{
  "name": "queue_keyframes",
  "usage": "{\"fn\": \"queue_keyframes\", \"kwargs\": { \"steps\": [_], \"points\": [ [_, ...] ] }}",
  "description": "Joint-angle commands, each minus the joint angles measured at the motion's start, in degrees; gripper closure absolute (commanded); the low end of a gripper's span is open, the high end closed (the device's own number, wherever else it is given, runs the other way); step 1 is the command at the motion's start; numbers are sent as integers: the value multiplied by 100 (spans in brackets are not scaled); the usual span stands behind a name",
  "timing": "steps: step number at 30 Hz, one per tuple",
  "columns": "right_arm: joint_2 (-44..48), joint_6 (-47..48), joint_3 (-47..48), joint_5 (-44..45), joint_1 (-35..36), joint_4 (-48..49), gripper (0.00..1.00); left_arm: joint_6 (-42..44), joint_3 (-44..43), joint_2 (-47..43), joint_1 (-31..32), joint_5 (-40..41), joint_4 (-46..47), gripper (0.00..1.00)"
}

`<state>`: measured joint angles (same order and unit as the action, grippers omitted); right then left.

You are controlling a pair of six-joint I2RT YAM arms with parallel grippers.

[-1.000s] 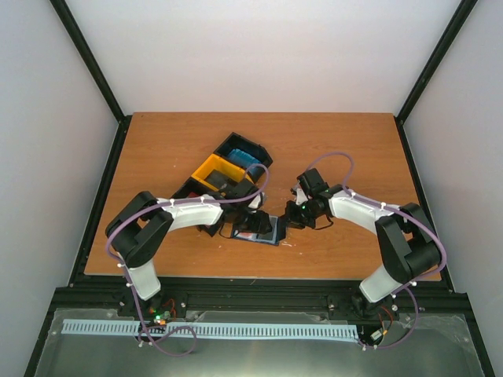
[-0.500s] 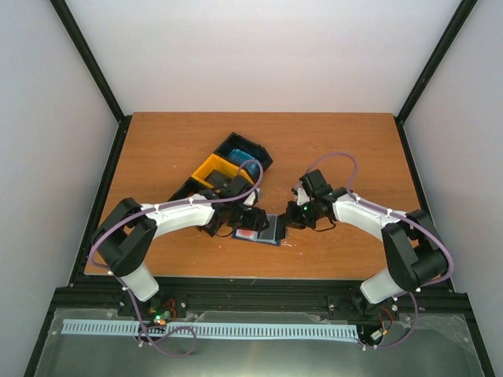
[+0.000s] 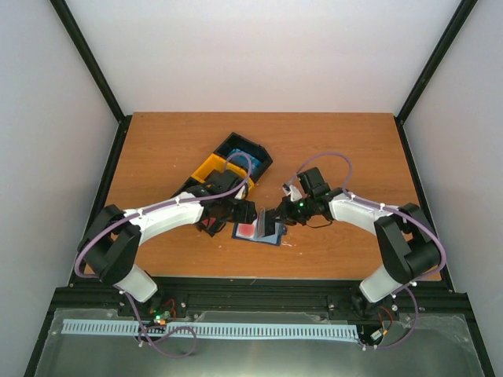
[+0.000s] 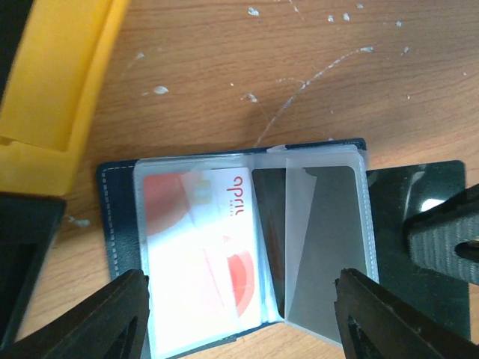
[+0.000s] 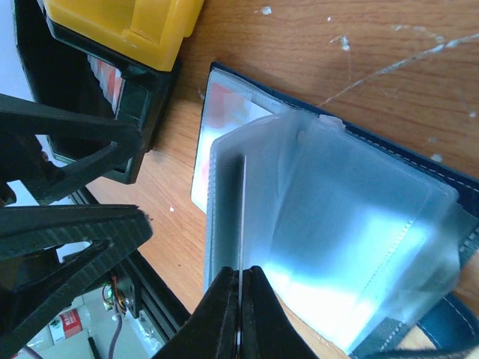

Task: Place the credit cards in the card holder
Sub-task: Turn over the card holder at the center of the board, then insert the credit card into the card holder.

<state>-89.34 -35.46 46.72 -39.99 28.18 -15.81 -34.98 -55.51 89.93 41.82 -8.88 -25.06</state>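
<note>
Top view: the card holder [image 3: 258, 231] lies open on the desk [image 3: 354, 149] at lower centre, just below the black-and-yellow bin [image 3: 228, 165]. The left fingers [image 3: 238, 214] and right fingers [image 3: 281, 214] flank it.

Right wrist view: the right fingers are pinched shut on a thin dark card, which reaches into a clear sleeve [image 5: 344, 247]. I judge it should be held steadily, without dragging the holder.

Left wrist view: the left fingers are spread wide and grip nothing, straddling the holder. It is navy with pale stitching, and a red-and-pale credit card [image 4: 202, 239] sits in its left clear pocket.
</note>
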Motion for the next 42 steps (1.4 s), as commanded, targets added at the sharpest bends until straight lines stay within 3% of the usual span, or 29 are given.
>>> {"fn": "queue_keyframes", "kwargs": {
  "steps": [1, 7, 12, 23, 34, 42],
  "points": [
    [-246, -124, 49, -361, 68, 443, 97, -7, 20, -332, -72, 377, -174, 30],
    [-587, -441, 73, -704, 170, 1121, 97, -89, 125, -491, -168, 339, -173, 28],
    [-743, -444, 157, -641, 220, 1126, 97, -157, 218, -596, -200, 255, -119, 28],
    [27, -155, 133, 933, 221, 41, 97, -235, 580, -380, -201, -139, 131, 27],
    [-287, -612, -72, 796, 210, 488, 97, -417, 191, 297, -123, 344, -263, 34],
    [-434, -610, -110, 559, 219, 729, 97, -426, 462, 342, -113, 64, 9, 48]
  ]
}}
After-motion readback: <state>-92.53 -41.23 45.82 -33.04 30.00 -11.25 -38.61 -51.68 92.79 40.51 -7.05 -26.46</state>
